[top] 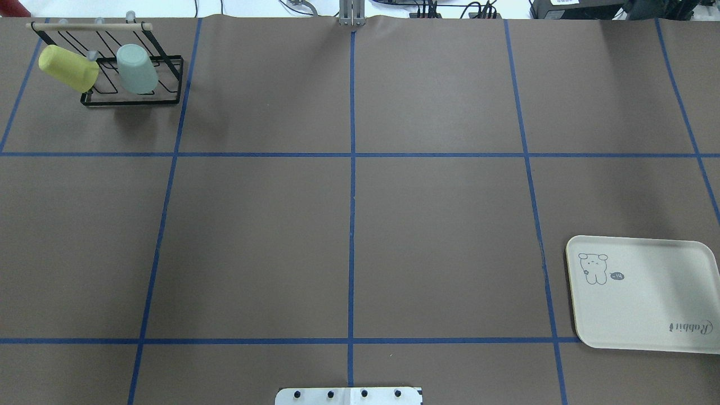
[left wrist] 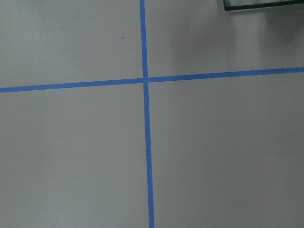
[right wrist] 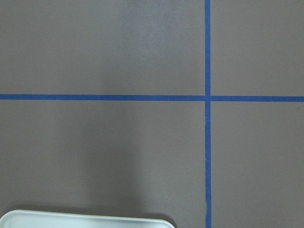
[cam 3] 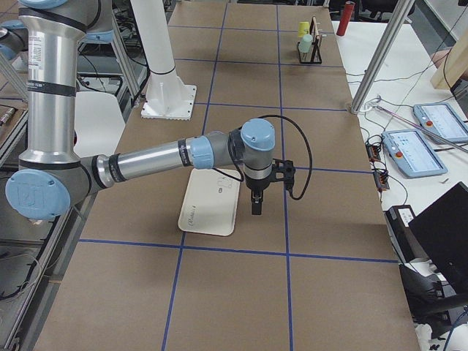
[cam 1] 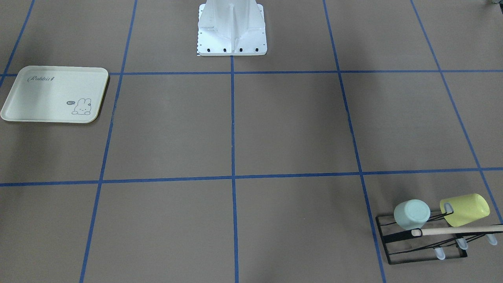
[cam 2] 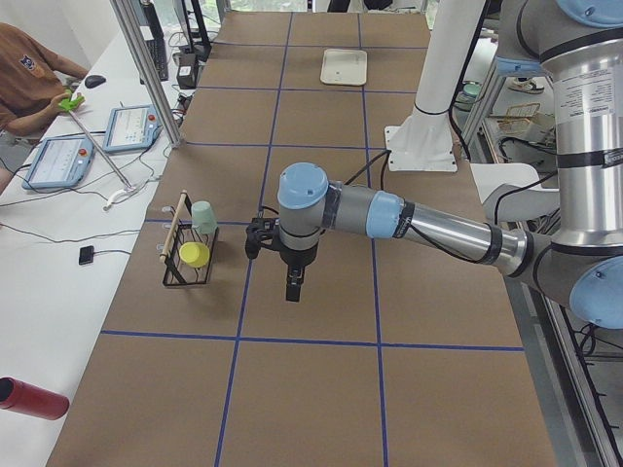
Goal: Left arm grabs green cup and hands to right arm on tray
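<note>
The pale mint-green cup [cam 1: 412, 214] hangs upside down on a black wire rack [cam 1: 416, 251], next to a yellow-green cup [cam 1: 465, 209]. It also shows in the overhead view [top: 136, 68] at the far left corner. The cream Rabbit tray [top: 641, 304] lies empty at the right, on my side of the table. My left gripper [cam 2: 292, 287] hovers above the table to the right of the rack, pointing down; I cannot tell if it is open or shut. My right gripper [cam 3: 256, 208] hovers beside the tray [cam 3: 210, 203]; I cannot tell its state either.
The rack has a wooden bar [cam 1: 456, 230] on top. Blue tape lines grid the brown table. The robot's white base [cam 1: 232, 29] stands at the table's middle edge. An operator [cam 2: 29, 73] and tablets sit beside the table's far side.
</note>
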You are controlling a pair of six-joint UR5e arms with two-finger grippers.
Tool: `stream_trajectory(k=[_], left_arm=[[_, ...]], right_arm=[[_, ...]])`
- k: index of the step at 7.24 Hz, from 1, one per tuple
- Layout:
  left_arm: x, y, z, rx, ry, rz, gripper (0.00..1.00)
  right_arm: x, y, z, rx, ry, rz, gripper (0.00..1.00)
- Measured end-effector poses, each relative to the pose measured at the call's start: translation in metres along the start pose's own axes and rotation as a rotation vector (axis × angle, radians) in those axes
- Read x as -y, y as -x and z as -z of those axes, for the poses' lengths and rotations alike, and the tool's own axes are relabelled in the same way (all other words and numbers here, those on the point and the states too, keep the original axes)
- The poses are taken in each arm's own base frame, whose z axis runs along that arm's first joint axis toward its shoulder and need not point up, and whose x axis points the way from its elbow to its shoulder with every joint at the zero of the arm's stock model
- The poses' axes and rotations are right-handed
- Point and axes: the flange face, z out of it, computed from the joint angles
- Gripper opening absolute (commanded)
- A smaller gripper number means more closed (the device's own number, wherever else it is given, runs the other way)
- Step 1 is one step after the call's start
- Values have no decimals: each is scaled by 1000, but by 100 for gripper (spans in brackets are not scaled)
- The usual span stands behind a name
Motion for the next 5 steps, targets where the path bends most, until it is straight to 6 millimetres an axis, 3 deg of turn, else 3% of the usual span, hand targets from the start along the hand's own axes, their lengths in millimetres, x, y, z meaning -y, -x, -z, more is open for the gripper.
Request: stream_trajectory(k=[1, 2, 5], left_arm=[[3, -8, -5, -36, 13, 18, 99], [16, -30, -8, -59, 18, 11, 99], [93, -131, -19, -68, 11, -29, 100]], right_arm=[[-3, 0, -2, 23, 10, -4, 100], [-6, 3, -5, 56, 24, -4, 100], [-5, 25, -22, 85, 66, 36, 100]])
